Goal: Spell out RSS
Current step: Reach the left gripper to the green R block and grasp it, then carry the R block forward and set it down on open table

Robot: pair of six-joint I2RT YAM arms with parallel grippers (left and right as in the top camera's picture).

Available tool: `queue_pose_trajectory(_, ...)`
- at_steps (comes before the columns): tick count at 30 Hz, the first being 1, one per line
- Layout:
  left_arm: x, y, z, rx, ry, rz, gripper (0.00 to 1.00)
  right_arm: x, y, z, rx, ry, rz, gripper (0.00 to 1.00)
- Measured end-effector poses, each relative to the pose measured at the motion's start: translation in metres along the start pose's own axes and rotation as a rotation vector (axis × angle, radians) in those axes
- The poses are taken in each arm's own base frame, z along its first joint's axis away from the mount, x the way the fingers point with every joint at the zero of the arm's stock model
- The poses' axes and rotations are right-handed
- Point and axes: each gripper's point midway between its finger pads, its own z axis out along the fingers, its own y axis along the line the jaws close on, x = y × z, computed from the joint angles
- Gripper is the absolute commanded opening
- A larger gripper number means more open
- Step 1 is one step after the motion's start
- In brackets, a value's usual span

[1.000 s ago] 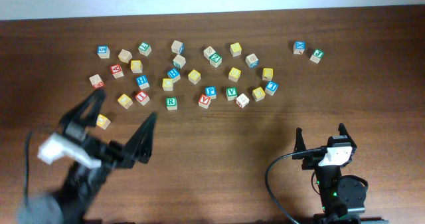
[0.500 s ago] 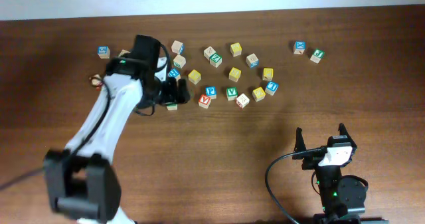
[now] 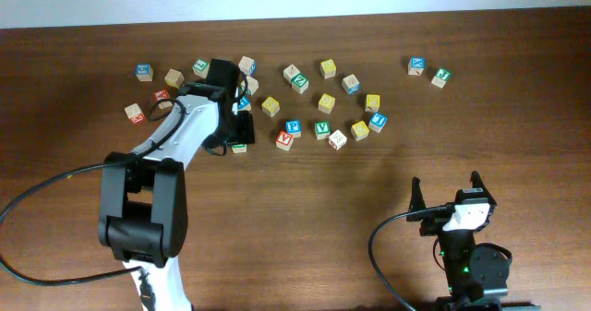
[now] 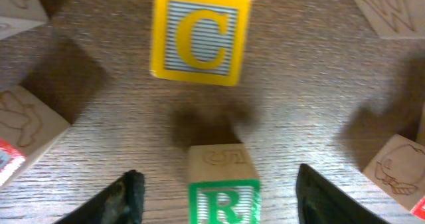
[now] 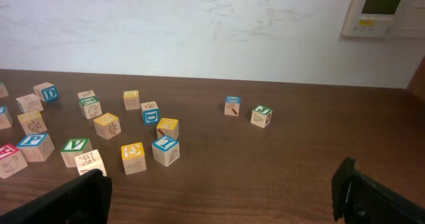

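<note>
A green R block (image 4: pixel 222 199) sits on the wooden table between the open fingers of my left gripper (image 4: pixel 219 197), untouched on both sides. In the overhead view the left gripper (image 3: pixel 235 131) hovers over that R block (image 3: pixel 239 147) at the lower edge of the block cluster. A yellow C block (image 4: pixel 199 34) lies just beyond it. My right gripper (image 5: pixel 222 194) is open and empty, raised over bare table at the front right, also seen overhead (image 3: pixel 446 196). I cannot pick out any S block.
Several letter blocks are scattered across the far half of the table, such as a green V (image 3: pixel 321 127), a red V (image 3: pixel 284 138) and a blue block (image 3: pixel 416 65) at far right. A W block (image 4: pixel 388 8) lies near the left gripper.
The left arm swung from the front left out over the block cluster and settled with its open fingers on either side of the R block. The right arm has not moved.
</note>
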Motion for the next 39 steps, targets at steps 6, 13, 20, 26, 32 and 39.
queue_pose_trajectory(6,0.011,-0.009,0.019,-0.048,0.035,0.037,0.45,0.0,0.0,0.0,0.0,0.0,0.0,0.98)
queue_pose_trajectory(13,0.008,-0.007,0.02,-0.053,0.023,0.025,0.23,0.0,0.0,0.0,0.0,0.0,0.0,0.98)
queue_pose_trajectory(20,0.014,-0.011,-0.021,-0.064,0.148,0.022,0.21,0.0,0.0,0.0,0.0,-0.001,0.0,0.98)
queue_pose_trajectory(26,0.076,-0.038,-0.065,0.054,0.449,0.007,0.21,0.0,0.0,0.0,0.0,0.0,0.0,0.98)
queue_pose_trajectory(32,0.151,-0.067,-0.024,0.008,0.574,0.118,0.18,0.0,0.0,0.0,0.0,-0.001,0.0,0.98)
queue_pose_trajectory(39,0.164,-0.061,-0.047,-0.04,0.6,0.104,0.18,0.0,0.0,0.0,0.0,0.0,0.0,0.98)
